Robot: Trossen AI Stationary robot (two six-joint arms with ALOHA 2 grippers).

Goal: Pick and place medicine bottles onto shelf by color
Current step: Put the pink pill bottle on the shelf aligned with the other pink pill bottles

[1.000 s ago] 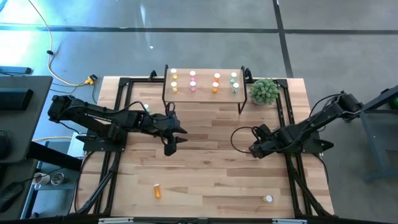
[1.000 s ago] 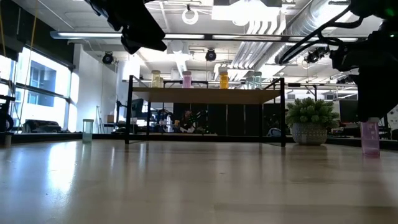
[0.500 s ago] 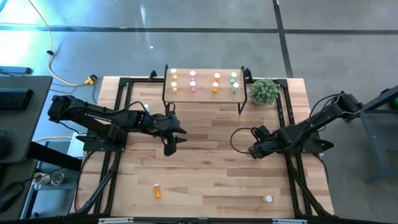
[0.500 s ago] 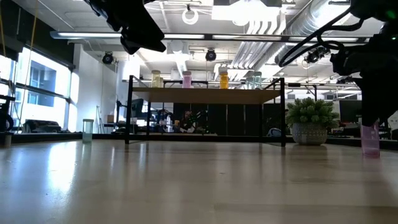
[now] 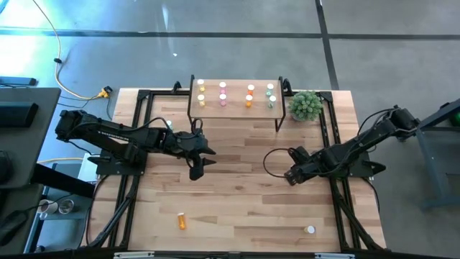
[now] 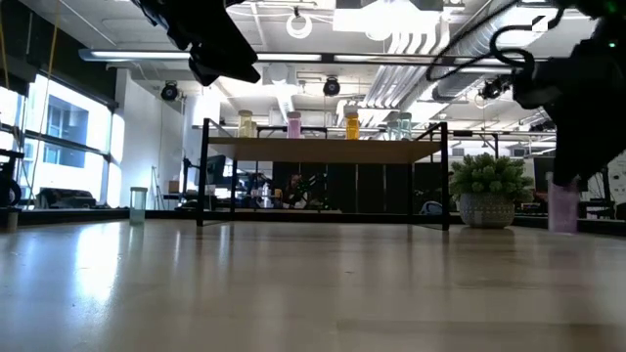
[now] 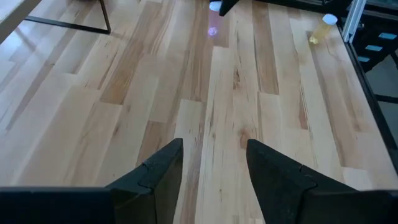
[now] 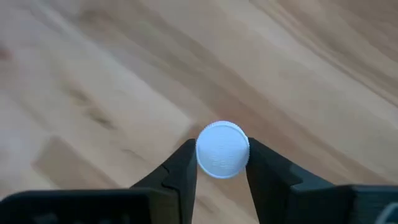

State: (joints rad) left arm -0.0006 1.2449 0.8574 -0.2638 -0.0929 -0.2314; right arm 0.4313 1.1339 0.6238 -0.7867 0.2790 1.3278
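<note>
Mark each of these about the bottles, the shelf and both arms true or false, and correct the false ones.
1. The right gripper is shut on a white-capped bottle. True.
2. An orange bottle lies on the table's near part. True.
3. The shelf carries no bottles. False: several stand on it in rows.
4. The left gripper holds a bottle. False: its fingers are apart with nothing between them.
5. The plant stands on the shelf. False: it stands on the table beside it.

Both arms are dark, jointed and slender. A black cable loops beside the right tool (image 5: 290, 175). The left tool (image 7: 212, 163) has two dark, angular fingers.
</note>
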